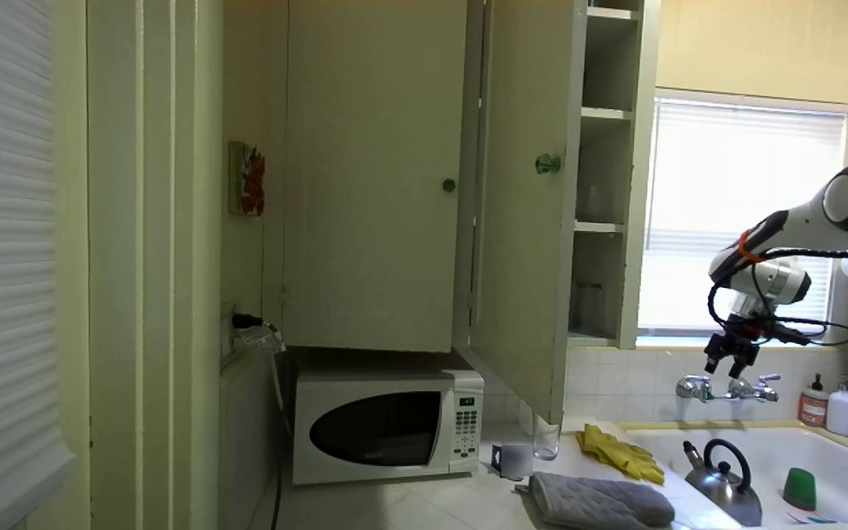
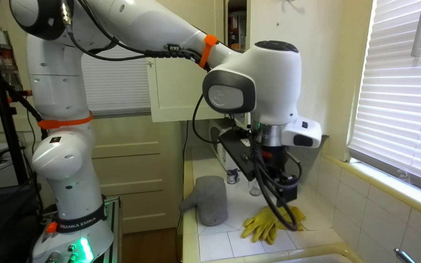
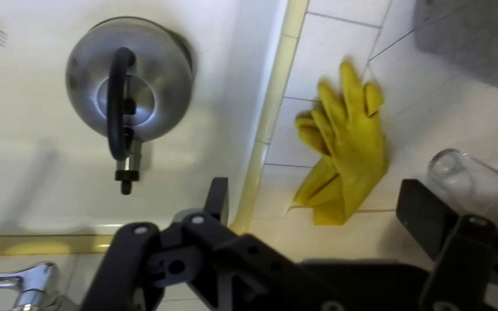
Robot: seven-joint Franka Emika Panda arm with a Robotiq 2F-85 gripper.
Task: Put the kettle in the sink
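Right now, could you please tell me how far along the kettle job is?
Looks done: the rounded, silvery metal kettle sits inside the white, recessed sink. In hand: nothing; the black jaws stand open, apart from the kettle. Left: apparently no placing, since the kettle already stands upright there.

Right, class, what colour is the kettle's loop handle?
The handle of the kettle is black; it shows best in the wrist view.
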